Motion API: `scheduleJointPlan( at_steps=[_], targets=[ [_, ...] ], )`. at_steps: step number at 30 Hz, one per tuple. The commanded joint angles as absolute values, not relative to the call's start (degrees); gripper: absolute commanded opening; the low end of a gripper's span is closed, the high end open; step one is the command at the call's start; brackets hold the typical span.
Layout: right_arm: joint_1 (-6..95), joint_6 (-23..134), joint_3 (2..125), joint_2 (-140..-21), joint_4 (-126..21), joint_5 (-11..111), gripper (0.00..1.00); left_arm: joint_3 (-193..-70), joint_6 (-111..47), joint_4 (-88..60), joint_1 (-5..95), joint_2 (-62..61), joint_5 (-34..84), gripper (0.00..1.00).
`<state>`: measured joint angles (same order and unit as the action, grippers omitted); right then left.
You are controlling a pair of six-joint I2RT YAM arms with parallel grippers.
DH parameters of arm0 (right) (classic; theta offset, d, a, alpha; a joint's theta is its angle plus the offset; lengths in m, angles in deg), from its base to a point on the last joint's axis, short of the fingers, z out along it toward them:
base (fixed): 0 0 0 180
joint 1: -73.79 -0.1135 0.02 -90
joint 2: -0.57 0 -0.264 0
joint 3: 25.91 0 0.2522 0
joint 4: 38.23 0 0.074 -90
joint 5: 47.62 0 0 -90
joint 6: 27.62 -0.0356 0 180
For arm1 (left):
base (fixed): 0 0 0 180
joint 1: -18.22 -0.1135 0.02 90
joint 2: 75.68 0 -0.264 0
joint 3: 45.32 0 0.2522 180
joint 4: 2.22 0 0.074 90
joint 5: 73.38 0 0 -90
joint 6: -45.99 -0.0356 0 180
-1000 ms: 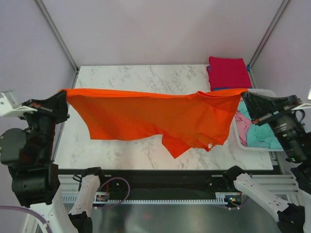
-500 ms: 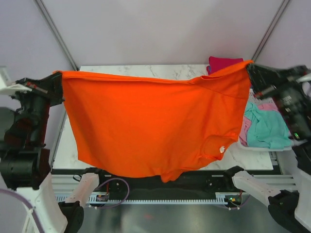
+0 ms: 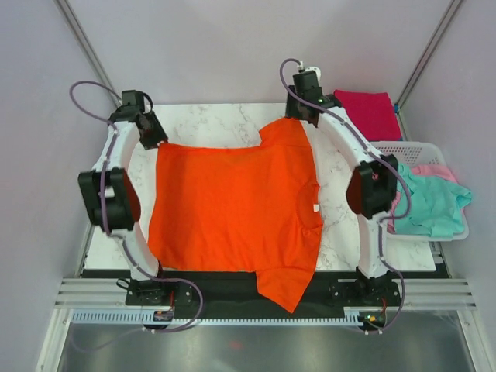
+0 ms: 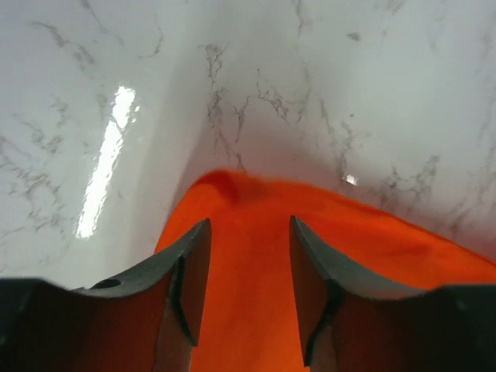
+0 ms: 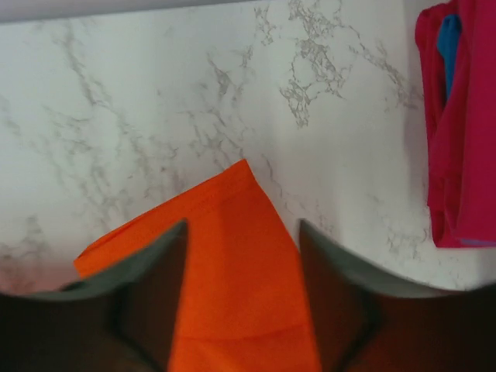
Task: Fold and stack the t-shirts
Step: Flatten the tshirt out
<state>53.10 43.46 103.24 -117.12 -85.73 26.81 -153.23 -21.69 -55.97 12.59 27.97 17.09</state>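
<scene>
The orange-red t-shirt (image 3: 232,209) lies spread flat on the marble table (image 3: 209,120), one sleeve hanging over the near edge. My left gripper (image 3: 155,139) stands open over its far left corner; in the left wrist view the cloth (image 4: 248,271) lies between the parted fingers of the gripper (image 4: 248,226). My right gripper (image 3: 299,116) stands open over the far right corner, and the right wrist view shows that corner (image 5: 232,263) between the fingers of the gripper (image 5: 242,226). A folded magenta t-shirt (image 3: 372,112) lies at the far right, with a blue one (image 5: 449,43) under it.
A white slotted basket (image 3: 415,147) at the right edge holds a teal t-shirt (image 3: 434,205) and a pink one (image 3: 435,170). Both arms reach forward along the orange shirt's sides. Grey walls close off the back.
The shirt was held up stretched in the air between both shut grippers. It has been swung forward and laid flat on the table, and both grippers have opened and let go.
</scene>
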Motion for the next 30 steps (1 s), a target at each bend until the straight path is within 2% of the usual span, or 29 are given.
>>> scheduleJointPlan(
  at_steps=[1, 4, 7, 10, 11, 12, 14, 16, 23, 30],
  targets=[
    [54.4, 46.4, 120.5, -126.1, -88.3, 24.8, 0.75, -167.9, -23.5, -64.6, 11.1, 41.2, 25.0, 0.55],
    [55.9, 48.9, 129.3, -129.8, -88.2, 32.1, 0.83, -171.5, -22.7, -67.2, 11.2, 42.4, 24.4, 0.64],
    [56.0, 48.8, 125.3, -124.9, -86.8, 32.6, 0.85, -167.3, -22.1, -65.2, 11.1, 36.8, 20.9, 0.69],
    [55.9, 45.9, 109.0, -114.6, -83.4, 35.9, 0.84, -161.2, -21.7, -63.8, 11.1, 31.9, 20.0, 0.68],
    [55.9, 43.4, 98.0, -108.6, -81.5, 38.7, 0.84, -158.9, -21.4, -61.4, 11.2, 27.9, 19.9, 0.67],
    [55.7, 42.3, 92.8, -105.9, -78.1, 39.8, 0.84, -153.2, -21.2, -59.9, 11.1, 25.9, 19.9, 0.63],
    [55.5, 40.0, 79.2, -99.2, -74.4, 42.2, 0.84, -147.1, -20.2, -56.1, 11.1, 20.8, 20.4, 0.6],
    [55.6, 39.5, 72.1, -96.4, -72.8, 44.4, 0.85, -140.0, -19.1, -51.4, 11.2, 18.7, 21.6, 0.59],
    [55.6, 38.6, 65.1, -98.6, -73.7, 53.4, 0.84, -132.7, -18.6, -46.8, 11.2, 20.4, 29.3, 0.56],
    [55.5, 38.8, 68.4, -108.1, -74.6, 54.7, 0.83, -138.9, -19.5, -46.4, 11.2, 30.3, 31.7, 0.52]
  ],
)
